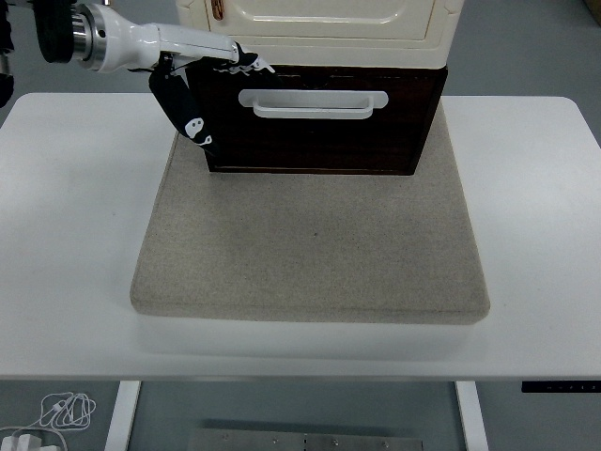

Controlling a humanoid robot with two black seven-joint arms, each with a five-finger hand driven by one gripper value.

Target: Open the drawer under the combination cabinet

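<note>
**Left hand at the cabinet's front left corner**

Left hand (192,99), black with small white marks, comes in from the upper left on a glossy white forearm (155,42) with a metal ring at its joint. It lies against the left edge of the drawer (324,122), one finger pointing right toward the handle, the other down; they are spread, and they do not visibly grasp anything.

Dark brown and boxy, the drawer sits at the bottom of the cabinet (319,28), whose upper part is smooth cream plastic with rounded moulded panels. A white handle (315,103), a long flat loop with rounded ends, runs across the drawer's upper front. The hand is beside the handle's left end, not on it. The drawer's front stands slightly back from the cream lip above.

Cabinet and drawer stand at the far end of a thick, grey-beige mat (310,244) with a coarse felt-like surface and soft rounded corners. The mat's whole near half lies bare in front of the drawer. It rests on a smooth white table (66,235), with wide margins left, right and along the near edge.
</note>
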